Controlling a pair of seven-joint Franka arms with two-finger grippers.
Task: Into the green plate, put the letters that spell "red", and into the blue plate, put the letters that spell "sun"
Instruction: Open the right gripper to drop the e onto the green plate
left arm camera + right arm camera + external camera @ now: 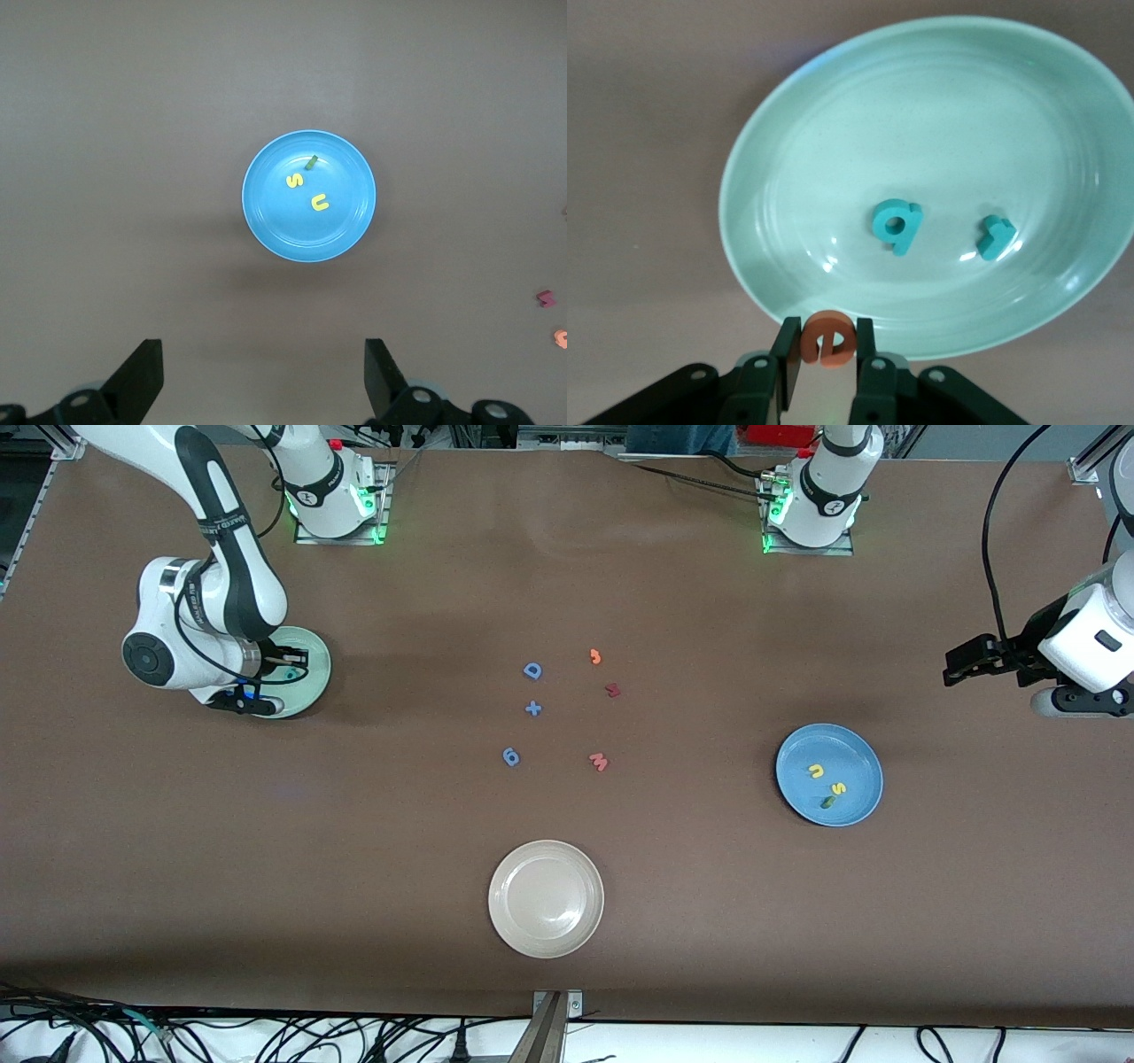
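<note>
While the left arm waits, its left gripper (261, 385) raised over the tabletop edge at that arm's end with fingers spread fully and nothing between them, we find the work resting with the right arm. The right gripper (826, 354) hangs over the rim of the round pale mint-green shallow plate (317, 682), which sits near the tabletop edge at the right arm's end. Its fingers are closed narrowly on the tiny orange foam letter e (829, 339), held upright between the pads.

We record two small teal foam letters lying apart in the bowl of that green plate: the lowercase d (897, 225) and the r (996, 238). The round medium-blue shallow plate (802, 793), toward the left arm's end, holds the yellow u (816, 771), the yellow s (837, 788) and a small green piece (827, 802) that we take for the n.

Our judgement: "sun" appears complete, and the last letter of "red" is in hand. The next move calls for carrying the e further in over the bowl, clear of the rim, then parting the fingers so it drops beside the d and r without bouncing out.

The off-white round plate (546, 899), near the tabletop's camera-side edge, is bare; stray letters (567, 707) lie at mid-table.
</note>
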